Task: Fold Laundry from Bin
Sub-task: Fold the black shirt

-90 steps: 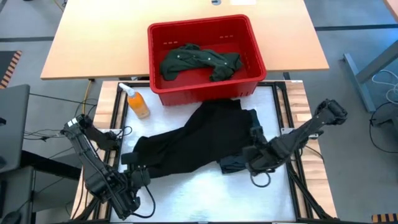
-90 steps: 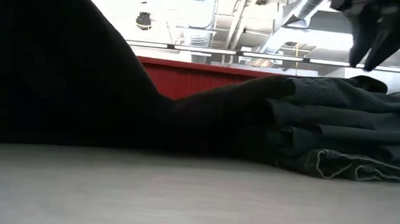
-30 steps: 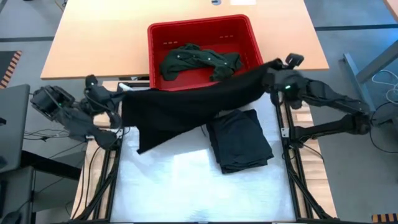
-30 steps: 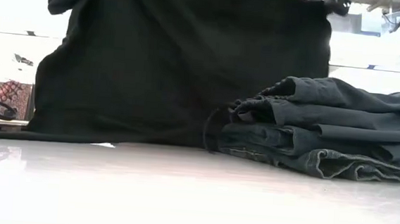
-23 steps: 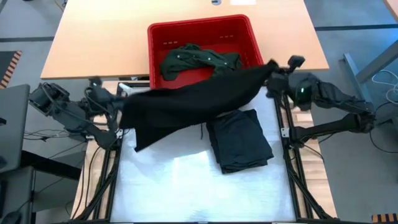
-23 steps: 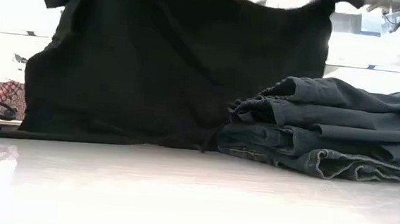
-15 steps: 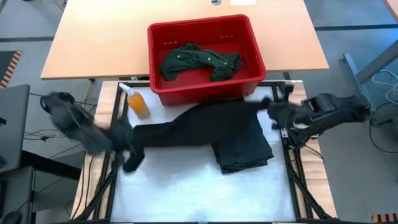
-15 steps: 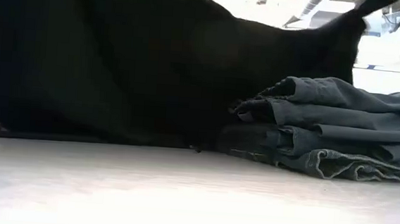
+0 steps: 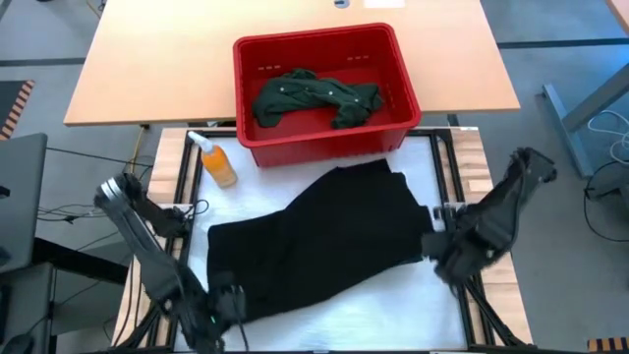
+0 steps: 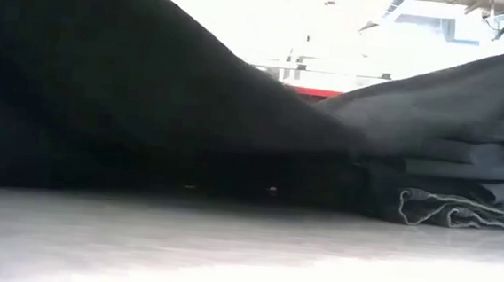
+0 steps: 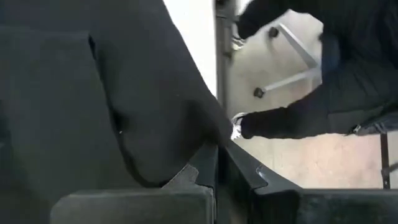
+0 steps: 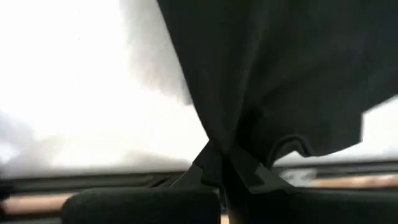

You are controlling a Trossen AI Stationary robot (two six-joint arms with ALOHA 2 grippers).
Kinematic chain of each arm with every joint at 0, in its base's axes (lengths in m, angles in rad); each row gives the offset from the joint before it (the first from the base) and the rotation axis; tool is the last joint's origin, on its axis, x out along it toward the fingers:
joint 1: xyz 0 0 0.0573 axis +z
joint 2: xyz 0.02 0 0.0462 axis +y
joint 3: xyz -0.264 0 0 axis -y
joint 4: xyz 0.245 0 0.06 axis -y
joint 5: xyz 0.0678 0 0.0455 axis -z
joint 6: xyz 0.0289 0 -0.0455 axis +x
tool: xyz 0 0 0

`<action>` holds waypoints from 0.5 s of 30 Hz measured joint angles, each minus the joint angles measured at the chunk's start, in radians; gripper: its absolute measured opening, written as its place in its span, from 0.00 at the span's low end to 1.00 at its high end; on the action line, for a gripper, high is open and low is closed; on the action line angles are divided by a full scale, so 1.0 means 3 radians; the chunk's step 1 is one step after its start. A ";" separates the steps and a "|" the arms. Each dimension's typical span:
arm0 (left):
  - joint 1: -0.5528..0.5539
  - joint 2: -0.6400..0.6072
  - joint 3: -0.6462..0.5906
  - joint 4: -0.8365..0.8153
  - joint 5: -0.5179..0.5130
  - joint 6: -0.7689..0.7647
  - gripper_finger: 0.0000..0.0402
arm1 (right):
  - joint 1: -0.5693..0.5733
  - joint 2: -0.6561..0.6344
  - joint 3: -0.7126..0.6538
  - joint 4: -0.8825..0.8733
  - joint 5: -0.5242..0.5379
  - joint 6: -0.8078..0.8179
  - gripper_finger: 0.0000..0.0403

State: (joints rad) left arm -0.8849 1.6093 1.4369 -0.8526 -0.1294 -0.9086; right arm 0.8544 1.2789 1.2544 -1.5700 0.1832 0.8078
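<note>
Laundry: one black garment, one green shirt, a folded dark blue-grey stack.

Looking like a robotics lab or workshop: exposed ceiling ducts and pipes showing at the upper right of the low view, grey floor surrounding a plain wooden table at the top of the high view, loose cables trailing at its right edge, robot arms standing on a metal frame.
</note>
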 joint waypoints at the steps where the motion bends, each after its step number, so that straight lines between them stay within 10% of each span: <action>1: -0.0028 0.0115 0.0000 0.0135 0.0026 0.0037 0.00 | 0.0095 0.0084 -0.0024 0.0011 -0.0081 0.0099 0.05; 15: -0.0083 0.1049 -0.0002 0.0854 0.0530 0.0161 0.00 | 0.0487 0.0738 -0.0171 -0.0003 -0.0697 0.0958 0.05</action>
State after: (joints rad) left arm -0.9096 1.9240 1.4364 -0.5964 0.0295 -0.8604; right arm 1.0005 1.5004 1.2030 -1.5707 -0.0258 1.0951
